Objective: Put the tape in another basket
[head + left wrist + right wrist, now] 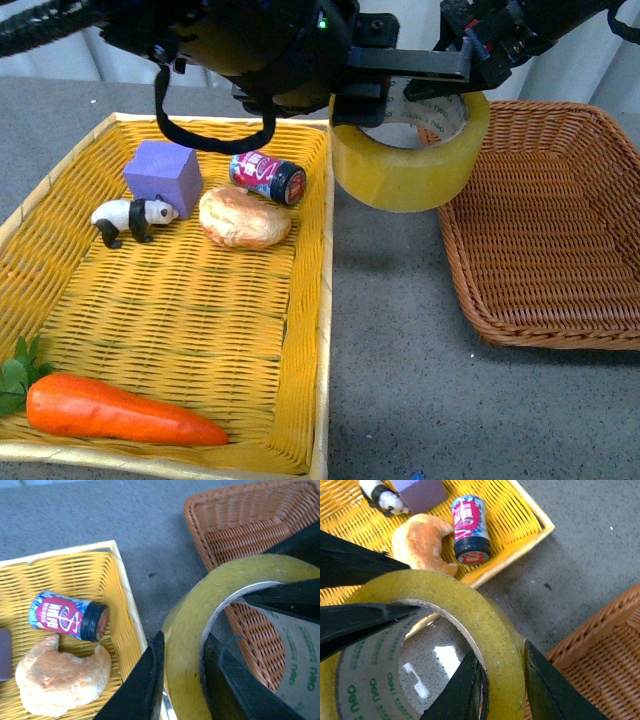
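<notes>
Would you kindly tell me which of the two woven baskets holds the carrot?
The bright yellow basket on the robot's left: the carrot lies at its near end. The dark brown basket shows only bare weave.

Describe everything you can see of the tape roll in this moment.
The tape is a wide roll of yellowish translucent film on a pale core printed with green lettering. It hangs tilted in the air over the grey gap between the yellow basket and the brown basket. The left tool and right tool each pinch its wall, one finger inside the core, one outside. Nothing else touches it.
</notes>
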